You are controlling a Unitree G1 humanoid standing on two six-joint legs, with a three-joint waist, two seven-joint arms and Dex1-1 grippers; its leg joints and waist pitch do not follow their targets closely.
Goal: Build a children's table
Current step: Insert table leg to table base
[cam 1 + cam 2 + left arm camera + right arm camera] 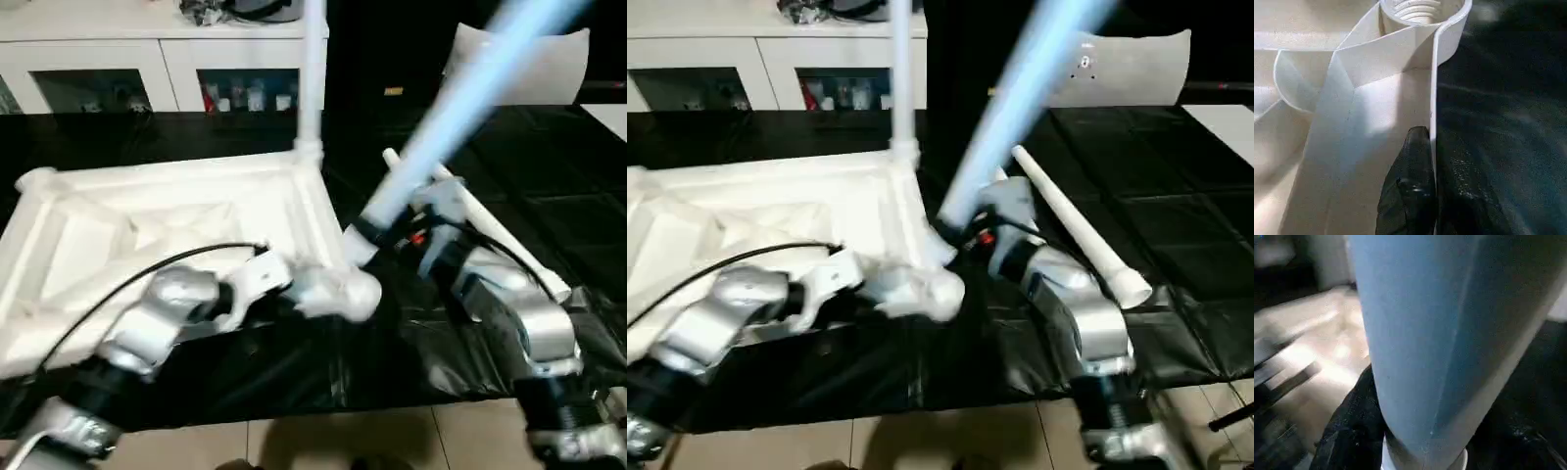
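The white table top (147, 225) lies upside down on the black cloth, ribbed side up. One leg (313, 78) stands upright in its far right corner socket. My left gripper (1432, 134) is shut on the top's near rim, one black finger (1410, 186) inside the wall, just short of a threaded corner socket (1420, 7). My right gripper (377, 233) is shut on a second leg (460, 103), which tilts up to the right, its lower end at the top's near right corner. A third leg (1078, 230) lies on the cloth behind my right arm.
A white cabinet with glass doors (147, 69) stands along the back. A flat white board (549, 64) leans at the back right. The black cloth (558, 186) covers the work table to the right; pale floor tiles (343, 441) show at the near edge.
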